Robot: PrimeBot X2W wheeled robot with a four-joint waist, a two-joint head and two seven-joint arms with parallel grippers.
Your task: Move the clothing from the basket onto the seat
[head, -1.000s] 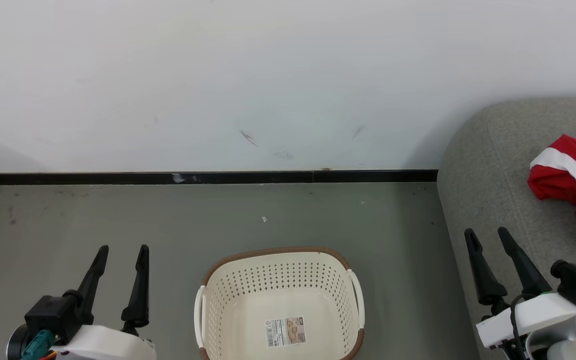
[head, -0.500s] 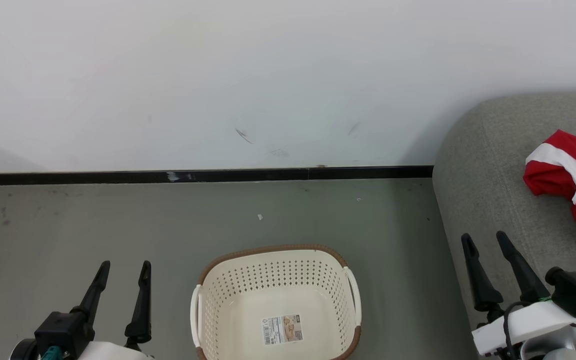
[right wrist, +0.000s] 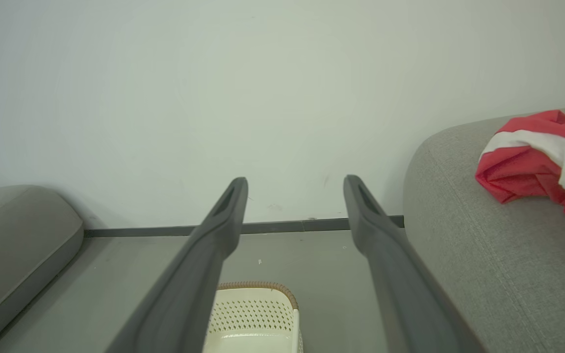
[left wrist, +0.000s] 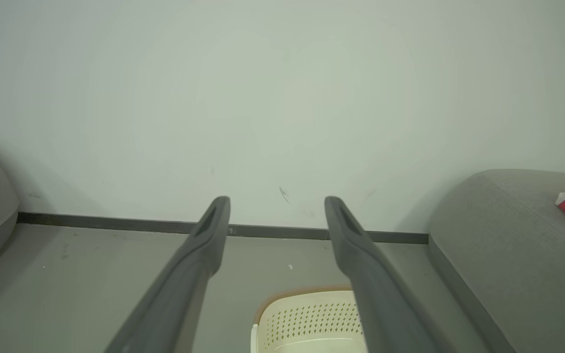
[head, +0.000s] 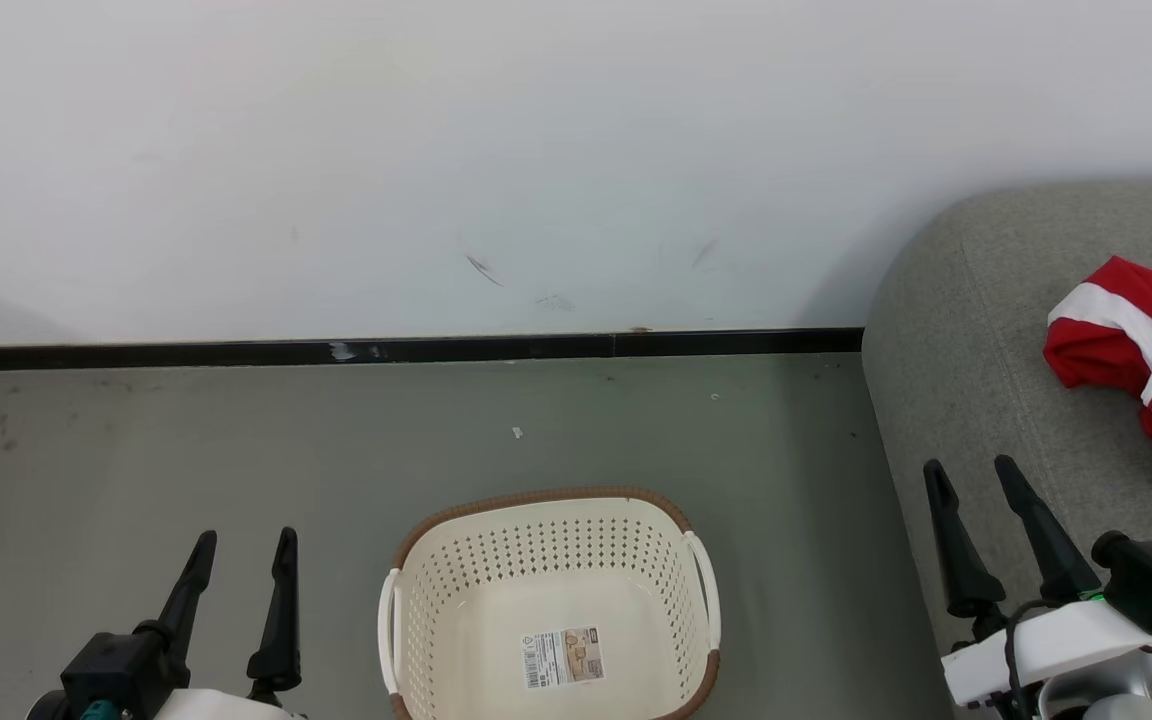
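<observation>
The cream basket (head: 546,540) with its brown rim stands on the grey floor at the bottom centre; only a paper label lies inside it. Red clothing (head: 1136,345) with white bands lies crumpled on the grey seat (head: 966,340) at the right, also seen in the right wrist view as clothing (right wrist: 532,162) on the seat (right wrist: 459,220). My left gripper (head: 243,545) hangs open over the floor left of the basket, holding nothing. My right gripper (head: 971,472) is open over the seat's front edge, apart from the clothing. The left wrist view shows the basket (left wrist: 307,318) low between the fingers.
A white wall with a black skirting strip (head: 396,351) runs behind the floor. A second grey cushion (right wrist: 12,245) sits at the far left. Bare floor lies around the basket on both sides.
The head view has shifted slightly, so everything sits a little higher and left. The left gripper has sunk lower in view. Both grippers stay open and the clothing has not moved.
</observation>
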